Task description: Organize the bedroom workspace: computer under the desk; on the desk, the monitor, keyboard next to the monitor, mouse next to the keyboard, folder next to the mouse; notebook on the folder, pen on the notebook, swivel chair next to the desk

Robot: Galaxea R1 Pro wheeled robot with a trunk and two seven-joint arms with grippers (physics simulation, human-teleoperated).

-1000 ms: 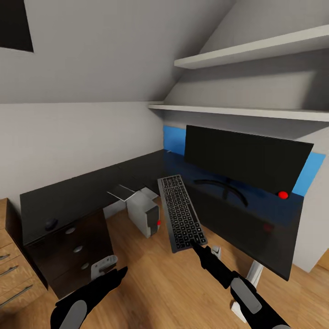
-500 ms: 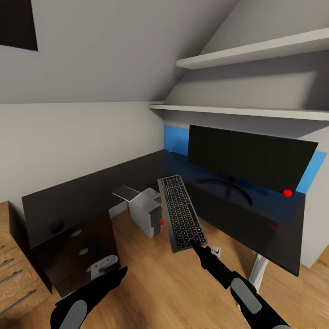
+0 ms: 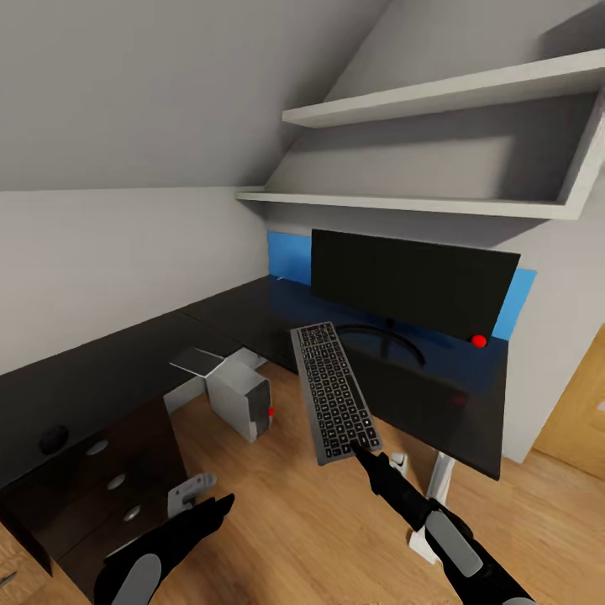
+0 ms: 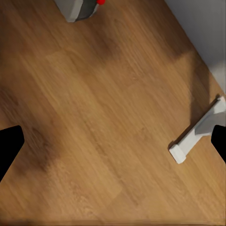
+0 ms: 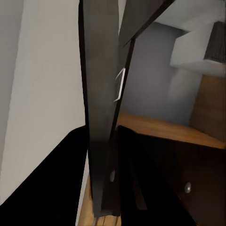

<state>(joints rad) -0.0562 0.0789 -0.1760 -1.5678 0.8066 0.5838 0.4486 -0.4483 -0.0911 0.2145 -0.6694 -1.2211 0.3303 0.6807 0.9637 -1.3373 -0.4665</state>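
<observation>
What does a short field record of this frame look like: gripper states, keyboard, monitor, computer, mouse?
right gripper: shut on the keyboard at its near end, held in the air in front of the desk
left gripper: open, holding nothing, above wood floor
monitor: upright on the desk, under the shelves
computer: on the floor under the desk
mouse: on the desk's left wing
keyboard placed: not yet

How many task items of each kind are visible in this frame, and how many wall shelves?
Monitor: 1
Keyboard: 1
Computer: 1
Desk: 1
Wall shelves: 2
Total: 6
</observation>
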